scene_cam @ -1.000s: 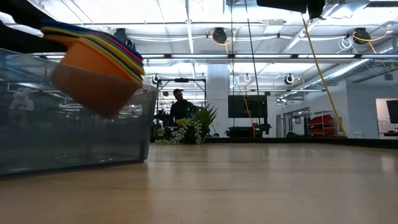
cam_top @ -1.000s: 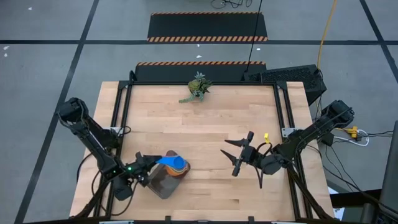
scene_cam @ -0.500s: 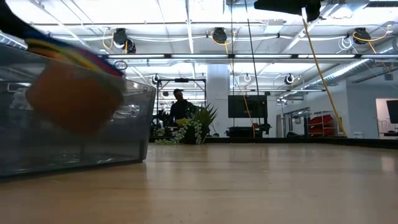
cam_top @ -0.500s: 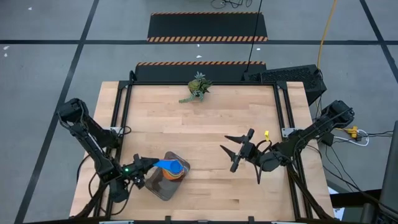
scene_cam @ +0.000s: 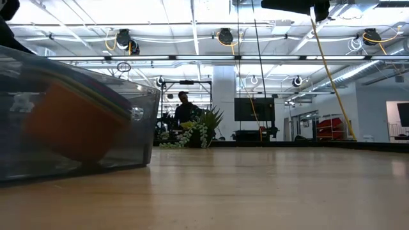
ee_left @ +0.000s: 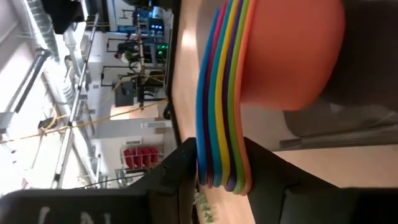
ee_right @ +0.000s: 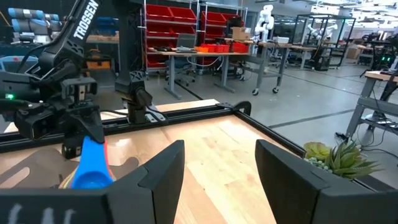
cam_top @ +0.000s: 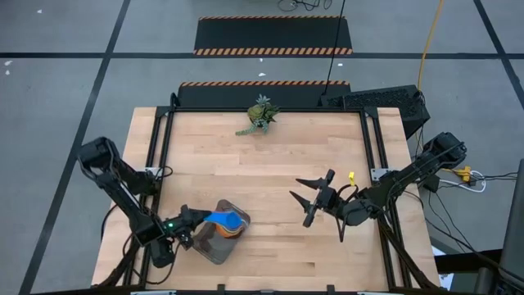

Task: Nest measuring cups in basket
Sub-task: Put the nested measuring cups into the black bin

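The measuring cups (cam_top: 228,220) are nested in one stack, blue on top and orange at the bottom. The stack sits tilted inside the see-through basket (cam_top: 211,251) at the table's near left. In the low view its orange bowl (scene_cam: 70,128) shows through the basket wall (scene_cam: 144,128). My left gripper (cam_top: 196,220) is shut on the stack's handles at the basket's left side. My right gripper (cam_top: 301,203) hangs open over the table's right half, nothing between its fingers (ee_right: 168,168). My left gripper pinches the stacked handles (ee_left: 221,168) between its two fingers, one finger (ee_left: 180,171) on the blue top side, the other on the orange underside. It comes nearly level from the table's left. The bowls hang tilted inside the basket; whether they touch its floor I cannot tell.
A small green leafy plant (cam_top: 260,115) stands at the table's far edge, also showing in the right wrist view (ee_right: 339,158). Bare wooden tabletop (cam_top: 270,164) lies between basket, plant and right arm. A person stands in the room beyond the table (scene_cam: 184,108).
My left gripper has gone down with the cup stack. The stack was above the basket's rim and now sits below it, inside the basket, still tilted.
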